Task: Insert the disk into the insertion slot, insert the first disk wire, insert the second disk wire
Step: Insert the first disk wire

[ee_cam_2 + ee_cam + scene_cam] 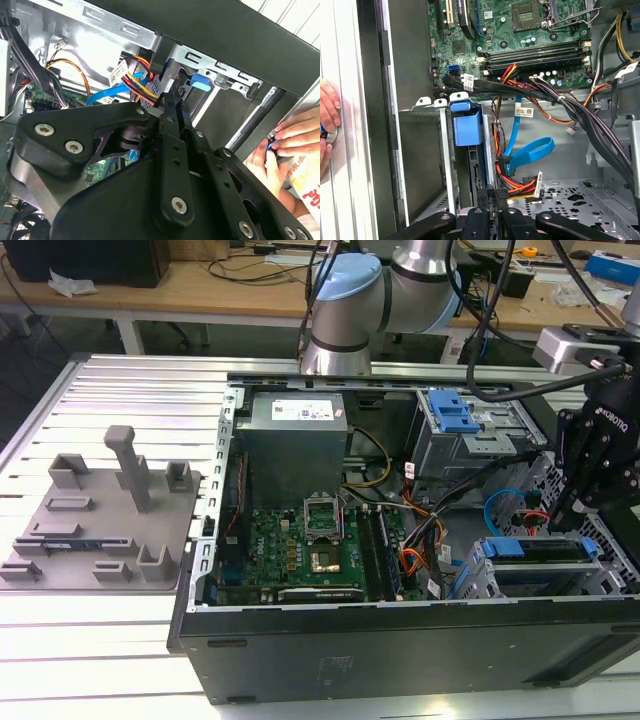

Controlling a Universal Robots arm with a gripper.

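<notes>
Black tool (pixel 492 199), jaws seemingly clamped on small black plug of thin orange-red wires (pixel 516 187): plug rigid, leads floppy; grip plug body.

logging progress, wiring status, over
gripper shut on black-plugged thin orange-red wires. silver blue-framed disk seated in grey metal cage. person's hand beside black case.

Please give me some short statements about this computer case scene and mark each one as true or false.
1. The disk in its blue carrier sits in the grey drive cage. True.
2. The light-blue cable lies outside the computer case. False: it loops inside the case, near the disk.
3. The gripper hangs at the exterior view's left. False: it is at that view's right, over the drive cage.
4. A person's hand is beside the case. True.
</notes>
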